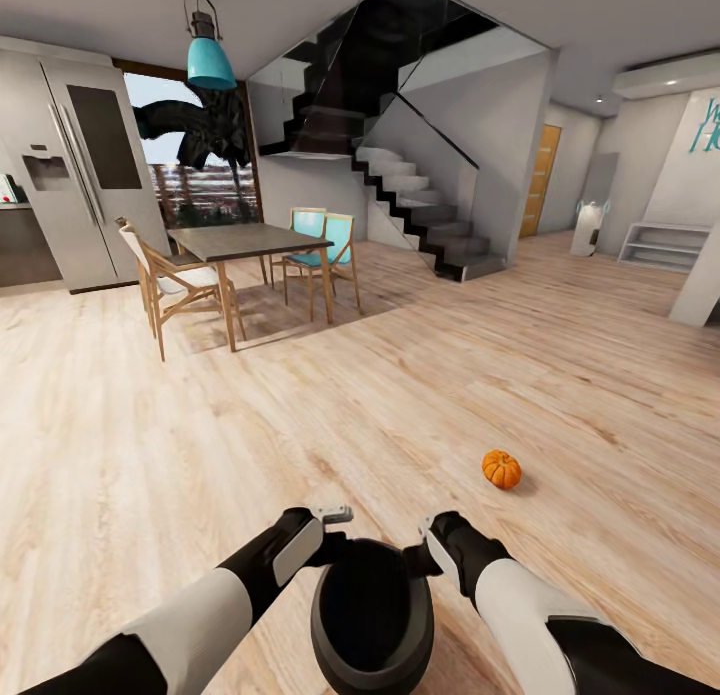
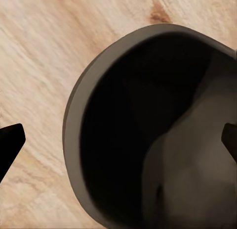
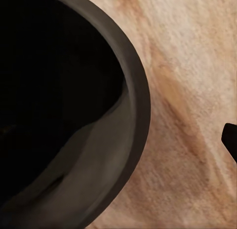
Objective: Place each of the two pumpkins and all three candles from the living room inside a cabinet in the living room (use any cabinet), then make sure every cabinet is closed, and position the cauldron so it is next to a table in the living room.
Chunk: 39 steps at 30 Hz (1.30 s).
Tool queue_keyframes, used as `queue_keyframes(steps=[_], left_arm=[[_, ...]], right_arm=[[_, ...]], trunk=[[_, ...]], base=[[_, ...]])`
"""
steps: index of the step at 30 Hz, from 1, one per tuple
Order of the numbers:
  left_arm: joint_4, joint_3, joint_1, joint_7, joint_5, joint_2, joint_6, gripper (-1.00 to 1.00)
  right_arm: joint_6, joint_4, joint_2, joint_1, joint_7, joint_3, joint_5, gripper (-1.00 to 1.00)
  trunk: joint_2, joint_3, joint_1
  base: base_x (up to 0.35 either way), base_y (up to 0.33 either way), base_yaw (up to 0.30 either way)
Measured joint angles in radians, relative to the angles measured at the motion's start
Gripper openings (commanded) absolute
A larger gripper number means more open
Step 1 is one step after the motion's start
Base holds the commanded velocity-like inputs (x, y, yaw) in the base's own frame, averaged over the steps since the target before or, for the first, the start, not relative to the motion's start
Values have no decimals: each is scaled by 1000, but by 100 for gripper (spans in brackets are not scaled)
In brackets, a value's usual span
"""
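The black round-bellied cauldron is low in the head view, between my two forearms, its open mouth facing up. My left gripper is at its rim on one side and my right gripper at the rim opposite. In the left wrist view the two dark fingertips stand wide apart with the cauldron's rim between them. The right wrist view shows the cauldron's rim and one dark fingertip far out to the side over the floor. An orange pumpkin lies on the wood floor ahead to the right. Candles and cabinet are out of view.
A dining table with wooden chairs stands ahead to the left, beside a grey fridge. A dark staircase rises at centre back. A white pillar and a low white shelf are at the right. Wood floor lies between.
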Motion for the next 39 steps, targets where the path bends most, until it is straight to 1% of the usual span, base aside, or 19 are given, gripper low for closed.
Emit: queue_keyframes(steps=[1,9,12,17,22,33,35,36,38,39], left_arm=[[0,-1,0,0,3,-1,4,100],[2,5,0,2,9,0,39,100],[2,6,-2,-3,9,1,44,100],[3,4,-5,-24,1,4,37,100],[4,3,-6,-35,-3,7,36,100],[4,1,-9,-31,-7,6,28,100],[4,0,-14,-31,-9,7,12,100],[4,-1,-17,-31,-14,7,3,100],[5,0,-26,-31,-47,8,-29,100],[6,2,-30,-31,-74,9,-45,100]], right_arm=[[0,-2,0,-1,0,-1,0,100],[-2,-11,0,-5,0,-4,-3,100],[-22,-22,0,-6,0,-5,-3,100],[-45,-54,0,-7,-12,-7,-4,100],[-48,-61,0,-12,-17,-9,-7,100],[-49,-63,0,-14,-18,-9,-9,100],[-48,-67,0,-15,-17,-9,-9,100],[-47,-72,0,-15,-17,-9,-9,100],[-43,-91,0,-15,-17,-9,-9,100],[-41,-102,0,-15,-17,-9,-9,100]], trunk=[[0,0,0],[-2,-31,4],[-3,-42,5],[-4,-62,7],[-5,-81,10],[-7,-124,14],[-8,-131,15],[-8,-135,16],[-9,-143,17],[-9,-147,17]], base=[[0,0,0],[0,0,0],[0,0,0],[0,0,0],[0,0,0],[0,0,0],[0,0,0],[0,0,0],[0,0,0],[0,0,0]])
